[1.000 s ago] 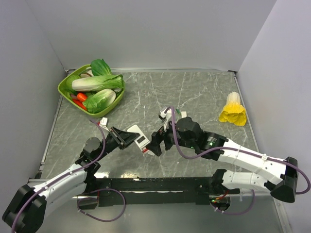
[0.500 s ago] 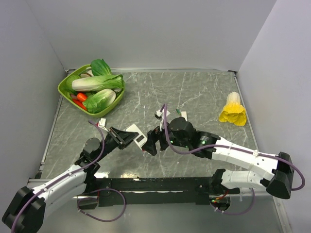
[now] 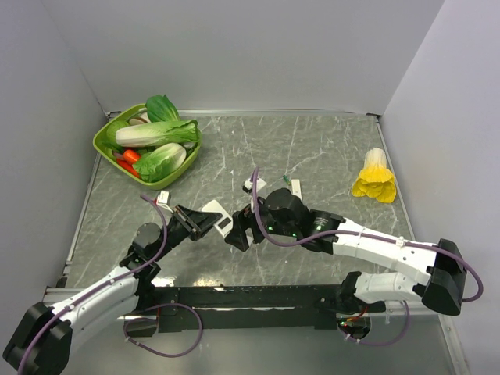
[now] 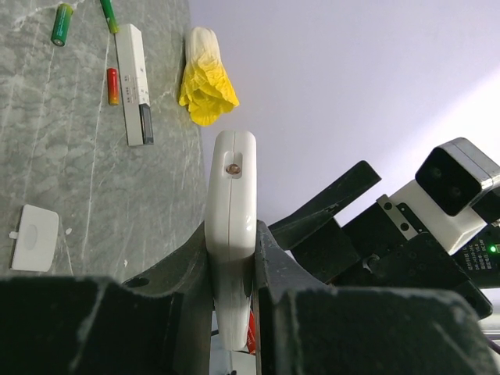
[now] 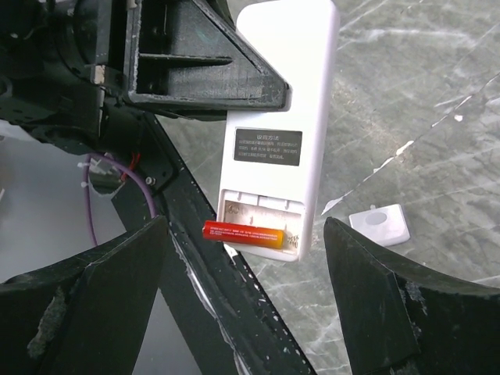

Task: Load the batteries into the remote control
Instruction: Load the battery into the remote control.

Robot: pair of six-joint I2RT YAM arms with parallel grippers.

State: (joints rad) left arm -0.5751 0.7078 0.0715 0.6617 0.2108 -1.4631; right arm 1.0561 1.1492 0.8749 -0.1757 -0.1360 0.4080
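Since the bay has to face the loading arm, your left gripper [image 4: 232, 258] clamps the remote control [image 5: 281, 148] by its front and back faces, its back turned to the right wrist camera. Right gripper [image 5: 246, 312] hovers just in front, fingers spread wide, nothing in them. White-and-black bar [image 4: 134, 82] lies well apart on the marble; bay cover [image 5: 380, 224] lies off too. One battery [image 5: 244, 233] lies in the bay but isn't seated, with the slot beside it empty. Second battery [image 4: 112, 86] lies just beside that bar. I'd judge that's your next pick.
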